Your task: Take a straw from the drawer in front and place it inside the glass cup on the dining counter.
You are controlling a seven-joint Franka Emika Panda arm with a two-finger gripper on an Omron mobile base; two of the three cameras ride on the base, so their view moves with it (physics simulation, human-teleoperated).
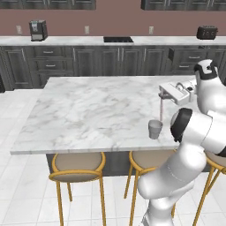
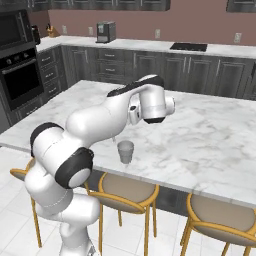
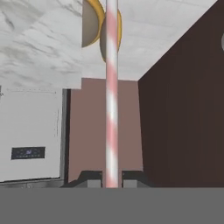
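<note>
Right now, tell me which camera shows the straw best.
The hand view: the straw runs up the middle of the picture, close enough to show its red and white stripes, pinched between the fingers. The left base view shows it as a thin pale line hanging above the glass cup. In the right base view I can't make it out.

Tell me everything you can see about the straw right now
The straw is a thin straight stick striped pink and white in a spiral, papery or plastic looking. The shut gripper pinches its upper end between the fingertips. In the left base view it hangs about upright, lower end just above the rim of the glass cup on the dining counter; not yet inside.
</note>
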